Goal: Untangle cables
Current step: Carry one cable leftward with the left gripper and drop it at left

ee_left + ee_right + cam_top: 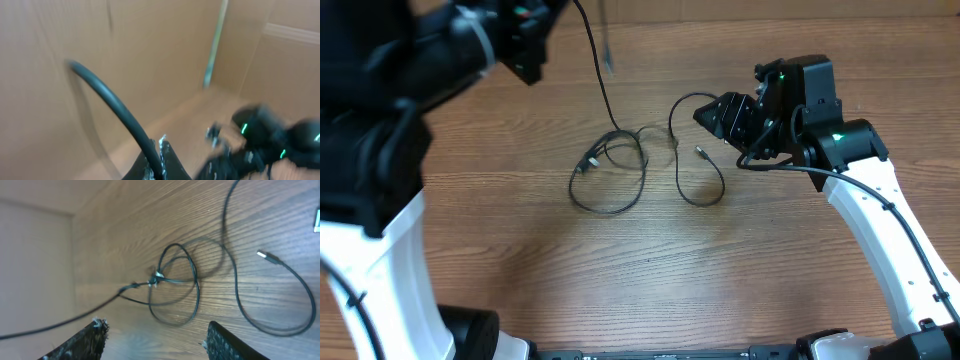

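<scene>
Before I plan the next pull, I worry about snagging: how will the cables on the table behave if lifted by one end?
Probably floppy yet slightly springy: the cables lie in loose curls, and the strand in the shut left gripper arches rather than hanging limp. Likely light, being thin. The tangle where loops cross may tighten when pulled.

Tangled black cables (175,287) on the wooden table (125,230) beyond the wide-spread hand (156,330).
</scene>
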Tool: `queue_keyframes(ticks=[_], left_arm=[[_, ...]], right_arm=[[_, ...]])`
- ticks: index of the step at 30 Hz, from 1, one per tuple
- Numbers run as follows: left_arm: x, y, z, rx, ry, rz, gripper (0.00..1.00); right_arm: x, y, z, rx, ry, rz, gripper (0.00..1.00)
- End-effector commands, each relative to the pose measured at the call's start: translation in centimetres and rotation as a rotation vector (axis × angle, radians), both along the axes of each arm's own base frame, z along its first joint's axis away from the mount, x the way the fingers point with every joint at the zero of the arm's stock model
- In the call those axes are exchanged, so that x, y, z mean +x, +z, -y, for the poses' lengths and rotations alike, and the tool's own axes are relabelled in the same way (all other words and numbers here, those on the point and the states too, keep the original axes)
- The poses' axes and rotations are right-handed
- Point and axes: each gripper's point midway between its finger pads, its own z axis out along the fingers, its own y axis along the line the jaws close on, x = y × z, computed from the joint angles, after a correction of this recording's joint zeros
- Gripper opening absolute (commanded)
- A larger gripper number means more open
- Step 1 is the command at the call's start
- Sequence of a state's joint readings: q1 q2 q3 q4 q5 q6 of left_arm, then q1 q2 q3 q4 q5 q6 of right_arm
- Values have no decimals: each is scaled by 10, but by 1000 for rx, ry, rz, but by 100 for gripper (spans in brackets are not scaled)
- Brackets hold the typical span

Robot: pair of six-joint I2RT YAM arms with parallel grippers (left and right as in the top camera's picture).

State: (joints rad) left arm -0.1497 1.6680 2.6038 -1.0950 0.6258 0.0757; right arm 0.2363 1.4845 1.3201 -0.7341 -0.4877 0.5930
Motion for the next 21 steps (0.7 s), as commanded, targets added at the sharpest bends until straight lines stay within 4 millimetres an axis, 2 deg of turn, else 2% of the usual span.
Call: queue_keyframes(ticks=[1,5,13,16,19,21], left_arm=[[-15,25,7,-142,-102,-20,4],[-14,41,7,-178,-108,28,4],[8,42,-14,-181,68,47,4],[23,38,-35,-178,221,41,4],[44,17,-80,-145,513,-16,4],[51,-5,-111,-95,701,-76,4]], right_arm=[[-9,8,-13,-17,183,104,63],[-17,9,-20,-9,261,130,63],[-20,1,-15,-47,253,105,62],[-21,-2,-12,-69,252,99,62],[-21,-6,-8,-93,237,84,61],[-22,-9,-6,-104,231,75,61]])
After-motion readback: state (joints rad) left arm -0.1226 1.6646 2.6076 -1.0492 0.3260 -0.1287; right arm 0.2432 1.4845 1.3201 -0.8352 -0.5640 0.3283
